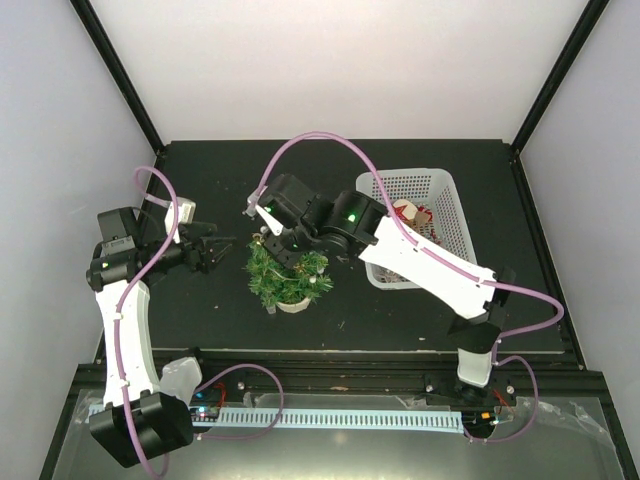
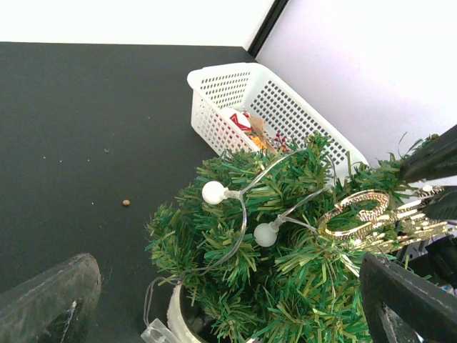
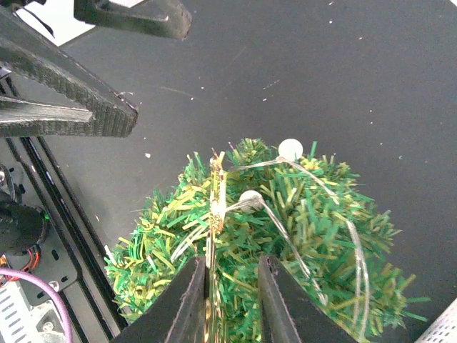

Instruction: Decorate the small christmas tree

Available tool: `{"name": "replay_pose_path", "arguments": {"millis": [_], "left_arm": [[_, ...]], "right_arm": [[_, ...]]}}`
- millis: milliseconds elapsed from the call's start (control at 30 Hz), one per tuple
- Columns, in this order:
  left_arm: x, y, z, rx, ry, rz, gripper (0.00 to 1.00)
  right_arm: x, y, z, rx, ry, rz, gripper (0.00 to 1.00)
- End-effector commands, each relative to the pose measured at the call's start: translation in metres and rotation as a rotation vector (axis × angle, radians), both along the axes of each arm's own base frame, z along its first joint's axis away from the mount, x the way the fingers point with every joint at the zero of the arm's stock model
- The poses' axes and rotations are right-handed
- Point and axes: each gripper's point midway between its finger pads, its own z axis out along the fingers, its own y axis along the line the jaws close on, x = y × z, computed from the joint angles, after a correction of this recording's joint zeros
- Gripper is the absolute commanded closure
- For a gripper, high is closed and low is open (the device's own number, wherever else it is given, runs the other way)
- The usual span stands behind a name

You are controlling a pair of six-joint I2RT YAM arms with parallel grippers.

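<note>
The small christmas tree (image 1: 285, 272) stands mid-table on a pale round base (image 1: 293, 305), with a clear wire of white bulbs (image 2: 213, 192) draped over it. A flat gold ornament (image 3: 216, 193) stands upright between my right gripper's jaws at the tree's top, also seen as the gold ornament (image 2: 371, 214) in the left wrist view. My right gripper (image 3: 232, 293) hovers just over the tree (image 3: 300, 236), jaws slightly apart, and the ornament leans against one finger (image 3: 187, 300) without being pinched. My left gripper (image 1: 215, 250) is wide open beside the tree's left side, its fingers (image 2: 50, 300) clear of the branches (image 2: 285, 243).
A white mesh basket (image 1: 440, 200) with red, white and brown ornaments (image 2: 246, 125) stands right of the tree, under my right arm. A small crumb (image 2: 126, 202) lies on the black tabletop. The table's front rail (image 3: 50, 214) runs well clear of the tree.
</note>
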Motion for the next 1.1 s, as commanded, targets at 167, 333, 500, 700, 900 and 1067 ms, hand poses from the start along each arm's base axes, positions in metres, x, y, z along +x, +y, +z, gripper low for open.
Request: {"name": "replay_pose_path", "arguments": {"millis": [167, 333, 500, 700, 900, 1067], "left_arm": [[0.000, 0.001, 0.006, 0.004, -0.029, 0.007, 0.01], [0.000, 0.001, 0.006, 0.008, -0.032, 0.010, 0.01], [0.000, 0.001, 0.006, 0.007, -0.029, 0.012, 0.01], [0.000, 0.002, 0.005, 0.006, -0.026, 0.013, 0.01], [0.000, 0.001, 0.006, 0.006, -0.027, 0.012, 0.01], [0.000, 0.001, 0.006, 0.006, -0.029, 0.012, 0.01]], "right_arm": [[-0.002, -0.020, 0.034, 0.060, -0.036, -0.025, 0.84], [-0.003, -0.018, 0.021, 0.033, -0.020, -0.017, 0.90], [-0.003, -0.015, 0.018, 0.031, -0.009, -0.009, 0.93], [-0.007, -0.016, 0.013, 0.024, 0.010, 0.003, 0.98], [-0.008, -0.015, 0.005, 0.007, 0.019, 0.007, 0.99], [-0.007, -0.012, -0.003, -0.009, 0.030, 0.010, 0.99]]}}
